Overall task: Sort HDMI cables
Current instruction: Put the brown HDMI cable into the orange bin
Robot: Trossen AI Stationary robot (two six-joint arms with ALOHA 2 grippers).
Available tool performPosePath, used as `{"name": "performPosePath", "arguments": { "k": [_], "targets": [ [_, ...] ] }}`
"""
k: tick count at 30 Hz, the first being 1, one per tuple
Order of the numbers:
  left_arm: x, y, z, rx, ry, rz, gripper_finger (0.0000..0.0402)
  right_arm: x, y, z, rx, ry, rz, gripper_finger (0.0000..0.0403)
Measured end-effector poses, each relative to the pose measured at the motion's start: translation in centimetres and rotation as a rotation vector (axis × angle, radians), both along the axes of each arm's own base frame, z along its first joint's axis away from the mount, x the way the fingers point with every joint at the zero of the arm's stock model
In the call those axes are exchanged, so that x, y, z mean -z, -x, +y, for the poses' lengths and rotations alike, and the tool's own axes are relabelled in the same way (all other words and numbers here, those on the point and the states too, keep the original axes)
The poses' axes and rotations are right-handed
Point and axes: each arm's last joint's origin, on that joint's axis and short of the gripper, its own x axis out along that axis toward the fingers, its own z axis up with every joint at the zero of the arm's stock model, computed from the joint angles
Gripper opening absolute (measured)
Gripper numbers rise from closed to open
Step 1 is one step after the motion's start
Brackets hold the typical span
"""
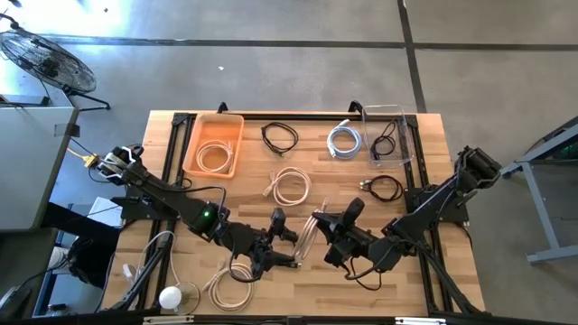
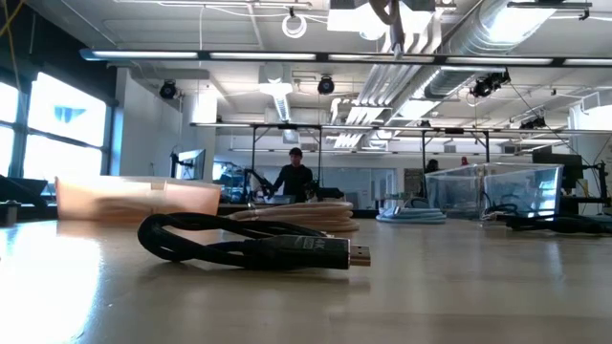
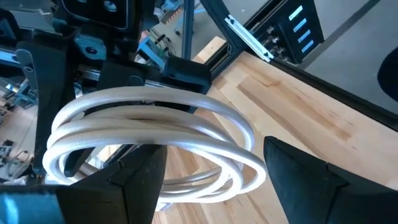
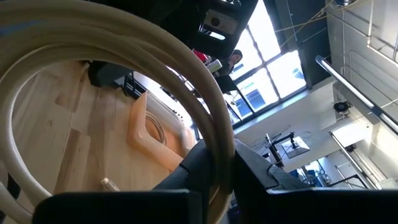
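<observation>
The right claw is pinching a cream-beige cable near the front middle of the wooden desk. The left claw, fingers spread, is reaching just beside that coil. Other HDMI cables are lying around the desk: one in the orange tray, one in the clear bin. No lettering is showing legibly anywhere.

Grey concrete floor, a floor fan, bright windows, ceiling ducts overhead
</observation>
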Motion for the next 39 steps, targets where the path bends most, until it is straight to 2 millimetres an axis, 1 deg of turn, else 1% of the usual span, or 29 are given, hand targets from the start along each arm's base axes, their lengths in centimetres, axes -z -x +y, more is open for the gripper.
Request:
{"name": "performPosePath", "arguments": {
  "k": [12, 22, 28, 30, 32, 34, 36, 39],
  "targets": [
    [-0.34, -0.11, -0.01, -0.025, 0.04, -0.032, 0.0262, 0.0, 0.01, 0.01, 0.001, -0.005, -0.003, 0.0039],
    [0.41, -0.64, -0.23, -0.058, 0.039, -0.023, 0.0262, 0.19, 0.0, -0.02, 0.003, 0.009, 0.014, 0.0039],
    [0.35, -0.64, -0.23, -0.051, 0.046, -0.024, 0.0261, 0.19, -0.02, -0.03, 0.002, 0.008, 0.013, 0.0039],
    [0.3, -0.65, -0.24, -0.048, 0.051, -0.029, 0.0256, 0.16, -0.03, -0.03, 0.002, 0.006, 0.011, 0.0039],
    [0.29, -0.65, -0.25, -0.046, 0.052, -0.029, 0.0238, 0.17, -0.02, -0.03, 0.003, 0.006, 0.011, 0.0039],
    [0.3, -0.65, -0.25, -0.046, 0.052, -0.029, 0.0204, 0.16, -0.03, -0.03, 0.003, 0.005, 0.01, 0.0039],
    [0.32, -0.65, -0.25, -0.043, 0.039, -0.028, 0.0154, 0.11, -0.03, -0.03, 0.003, 0.004, 0.008, 0.0039],
    [0.45, -0.63, -0.21, -0.044, 0.014, -0.022, 0.0053, 0.06, -0.01, -0.02, -0.001, 0.006, 0.009, 0.0039]
  ]
}}
